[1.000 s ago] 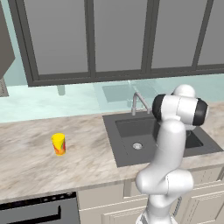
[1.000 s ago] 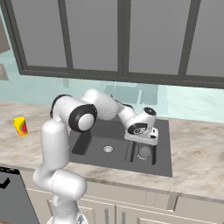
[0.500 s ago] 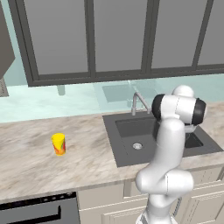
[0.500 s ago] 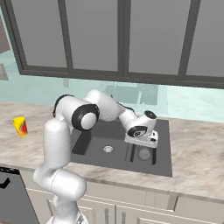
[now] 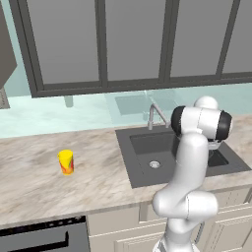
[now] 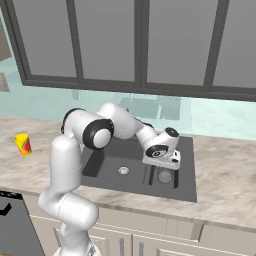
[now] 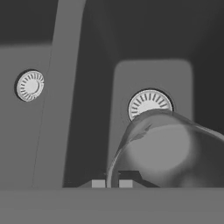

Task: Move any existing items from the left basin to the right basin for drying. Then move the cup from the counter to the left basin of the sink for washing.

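1. In the hand view the two dark finger tips of the gripper (image 7: 112, 178) sit nearly together at six o'clock, pinching the thin rim of the small pale grey, cup-sized cylinder (image 7: 168, 148). The cylinder looks glassy and pale here; its lower edge is cut off and its outline blends into the basin behind it.
2. Past the cylinder, at twelve o'clock from it, a round silver drain (image 7: 148, 104) lies on the floor of the narrower dark grey right basin (image 7: 153, 78), its lower part covered by the cylinder's rim.
3. At nine o'clock in the same view a dark grey dividing wall (image 7: 57, 96) separates this compartment from the wider left basin (image 7: 22, 127), where a second silver drain (image 7: 30, 85) shows.
4. In the right base view the gripper (image 6: 161, 167) hangs over the right basin (image 6: 167, 176); the cylinder (image 6: 164, 176) is a faint ring just under the hand, and whether it touches the floor cannot be told.
5. In the left base view the white arm (image 5: 192, 162) hides the gripper and much of the dark grey matte sink (image 5: 142, 147); the slim silver faucet (image 5: 156, 116) rises behind it.
6. Farthest off, at nine o'clock from the sink, the small yellow tumbler with red-orange patches (image 5: 66, 162) stands upright on the beige marble-patterned counter (image 5: 34, 177), well apart from the sink.
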You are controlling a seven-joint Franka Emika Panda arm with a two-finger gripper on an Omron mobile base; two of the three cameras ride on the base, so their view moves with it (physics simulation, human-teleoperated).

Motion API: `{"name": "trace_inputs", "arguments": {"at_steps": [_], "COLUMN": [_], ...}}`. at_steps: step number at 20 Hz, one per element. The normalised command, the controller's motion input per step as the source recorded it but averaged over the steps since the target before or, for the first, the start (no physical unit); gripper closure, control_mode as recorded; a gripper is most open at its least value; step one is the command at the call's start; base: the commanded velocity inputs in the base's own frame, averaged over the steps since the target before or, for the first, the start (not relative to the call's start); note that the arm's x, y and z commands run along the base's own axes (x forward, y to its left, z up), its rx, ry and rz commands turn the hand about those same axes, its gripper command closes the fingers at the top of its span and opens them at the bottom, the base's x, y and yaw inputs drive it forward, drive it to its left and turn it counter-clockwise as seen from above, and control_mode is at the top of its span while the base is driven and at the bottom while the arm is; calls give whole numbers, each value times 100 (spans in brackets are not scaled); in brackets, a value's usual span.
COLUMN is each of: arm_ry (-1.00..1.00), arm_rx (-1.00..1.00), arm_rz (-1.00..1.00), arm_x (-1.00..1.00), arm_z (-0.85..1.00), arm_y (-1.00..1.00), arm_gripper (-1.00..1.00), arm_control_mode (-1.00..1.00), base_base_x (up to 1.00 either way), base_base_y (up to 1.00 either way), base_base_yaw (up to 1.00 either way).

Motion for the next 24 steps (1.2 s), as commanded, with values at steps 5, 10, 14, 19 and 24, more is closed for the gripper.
{"name": "trace_inputs", "arguments": {"at_steps": [5, 10, 14, 19, 24], "arm_ry": [0, 1, 1, 2, 0], "arm_rx": [1, 0, 0, 0, 5], "arm_rz": [1, 1, 1, 1, 3], "arm_x": [1, 4, 5, 3, 1], "arm_z": [-14, -21, -23, -21, -7], "arm_y": [-1, 0, 0, 0, -5], "arm_gripper": [100, 100, 100, -100, -100], "arm_control_mode": [-100, -100, -100, -100, -100], "base_base_x": [0, 0, 0, 0, 0], "base_base_y": [0, 0, 0, 0, 0], "base_base_yaw": [0, 0, 0, 0, 0]}}
